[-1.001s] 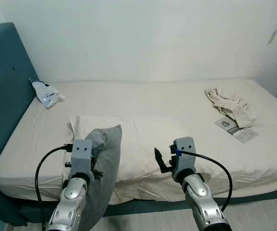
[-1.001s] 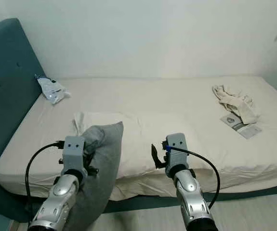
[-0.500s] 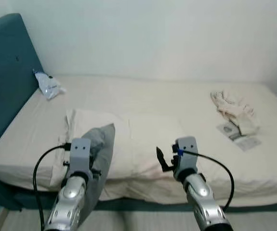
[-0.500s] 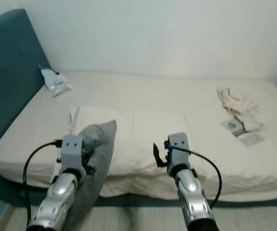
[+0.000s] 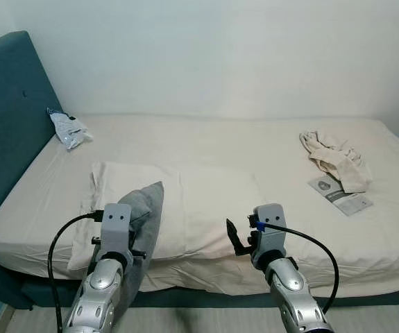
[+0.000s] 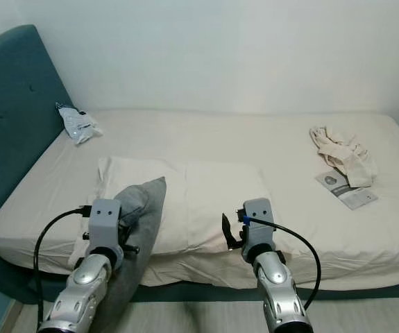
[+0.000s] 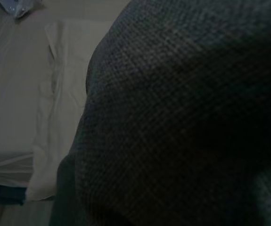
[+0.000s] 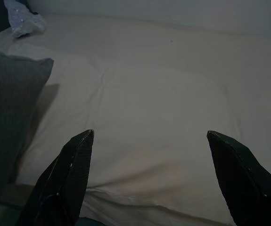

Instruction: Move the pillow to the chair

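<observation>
A dark grey pillow [image 5: 148,208] hangs in front of the bed's near edge, its top corner raised above the mattress. My left gripper [image 5: 132,212] is shut on it, and the fabric [image 7: 182,117] hides the fingers in the left wrist view. My right gripper [image 8: 149,136] is open and holds nothing. It hovers at the bed's near edge, pointing at a flat white pillow [image 5: 192,205] that lies on the sheet. The grey pillow's edge [image 8: 8,108] sits well to the left of the right gripper's finger [image 8: 71,165].
The bed [image 5: 255,142] spans the view, with a teal headboard [image 5: 8,118] on the left and a white wall behind. A plastic packet [image 5: 67,129] lies near the headboard. A crumpled cream cloth [image 5: 334,156] and a leaflet [image 5: 341,196] lie at the right.
The whole view has shifted as the camera moved; the bed now sits a little turned in view. Both arms keep their pose and the grey pillow stays in the left gripper.
</observation>
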You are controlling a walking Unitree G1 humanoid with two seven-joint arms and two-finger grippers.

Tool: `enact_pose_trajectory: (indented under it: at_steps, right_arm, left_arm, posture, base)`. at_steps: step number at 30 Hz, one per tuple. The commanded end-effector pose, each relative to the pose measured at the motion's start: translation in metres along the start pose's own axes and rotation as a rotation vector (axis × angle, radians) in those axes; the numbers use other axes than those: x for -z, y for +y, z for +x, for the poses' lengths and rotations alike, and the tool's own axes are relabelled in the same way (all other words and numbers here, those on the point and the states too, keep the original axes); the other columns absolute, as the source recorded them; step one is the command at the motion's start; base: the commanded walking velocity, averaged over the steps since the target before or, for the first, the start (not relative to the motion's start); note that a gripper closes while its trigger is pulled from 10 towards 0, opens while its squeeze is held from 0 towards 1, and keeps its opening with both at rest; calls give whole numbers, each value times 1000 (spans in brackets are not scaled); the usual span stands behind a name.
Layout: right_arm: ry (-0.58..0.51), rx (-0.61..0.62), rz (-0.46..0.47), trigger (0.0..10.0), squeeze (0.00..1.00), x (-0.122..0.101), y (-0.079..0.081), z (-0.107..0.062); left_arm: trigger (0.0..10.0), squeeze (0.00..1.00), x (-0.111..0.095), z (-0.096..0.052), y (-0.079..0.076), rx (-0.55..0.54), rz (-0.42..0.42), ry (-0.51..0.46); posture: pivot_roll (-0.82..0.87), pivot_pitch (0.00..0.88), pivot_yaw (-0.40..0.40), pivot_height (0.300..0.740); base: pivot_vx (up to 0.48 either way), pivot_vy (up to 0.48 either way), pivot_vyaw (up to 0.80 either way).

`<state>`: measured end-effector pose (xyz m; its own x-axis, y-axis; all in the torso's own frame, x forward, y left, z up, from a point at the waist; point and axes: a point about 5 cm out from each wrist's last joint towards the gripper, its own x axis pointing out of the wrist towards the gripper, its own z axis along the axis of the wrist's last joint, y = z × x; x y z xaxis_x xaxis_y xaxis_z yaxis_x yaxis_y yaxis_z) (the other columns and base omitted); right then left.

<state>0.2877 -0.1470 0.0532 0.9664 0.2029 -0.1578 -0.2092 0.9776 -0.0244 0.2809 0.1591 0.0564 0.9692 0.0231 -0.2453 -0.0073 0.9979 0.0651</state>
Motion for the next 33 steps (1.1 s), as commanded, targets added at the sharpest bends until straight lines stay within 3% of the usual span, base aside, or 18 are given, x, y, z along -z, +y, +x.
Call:
enact_pose_trajectory:
  at_steps: [1, 6, 25, 33]
  right_arm:
    - [-6, 5, 14, 10000, 0, 1, 2, -3]
    - [-6, 9, 18, 10000, 0, 2, 1, -4]
    - [-8, 11, 24, 10000, 0, 1, 2, -4]
    - [-66, 26, 21, 10000, 0, -13, -1, 3]
  left_arm:
    - [10000, 0, -11, 1, 1, 16, 18, -42]
    - [10000, 0, -14, 1, -1, 28, -1, -67]
    - [10000, 0, -24, -3, -1, 16, -13, -141]
    - [10000, 0, -27, -4, 5, -20, -25, -171]
  posture:
    - [26, 40, 37, 740]
    - [25, 41, 40, 740]
    - [31, 55, 28, 740]
    - [34, 56, 21, 740]
  base:
    - [0, 480, 0]
    - [0, 480, 0]
    - [0, 0, 0]
    - [0, 0, 0]
